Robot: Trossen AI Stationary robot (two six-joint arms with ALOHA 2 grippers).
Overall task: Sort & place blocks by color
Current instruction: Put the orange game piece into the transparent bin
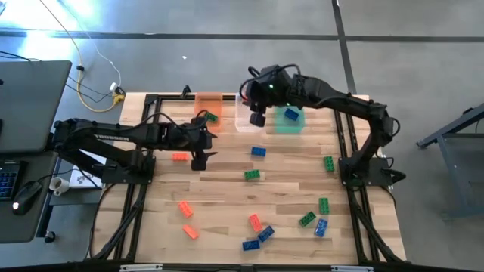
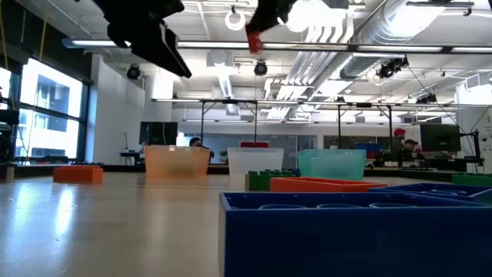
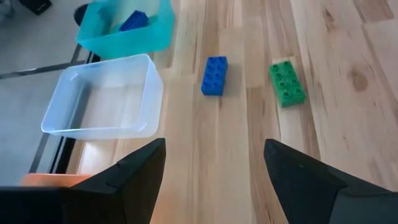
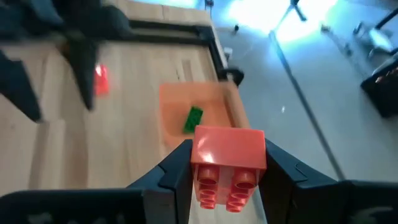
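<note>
Seen from above, the right gripper [image 1: 258, 119] hangs over the clear tub [image 1: 246, 115] at the table's far edge. In its wrist view a red-orange brick [image 4: 227, 167], light, rigid and slick, is clamped across its sides. The left gripper's [image 3: 214, 171] jaws stand open, empty.

Overhead, table-level, two wrist views
</note>
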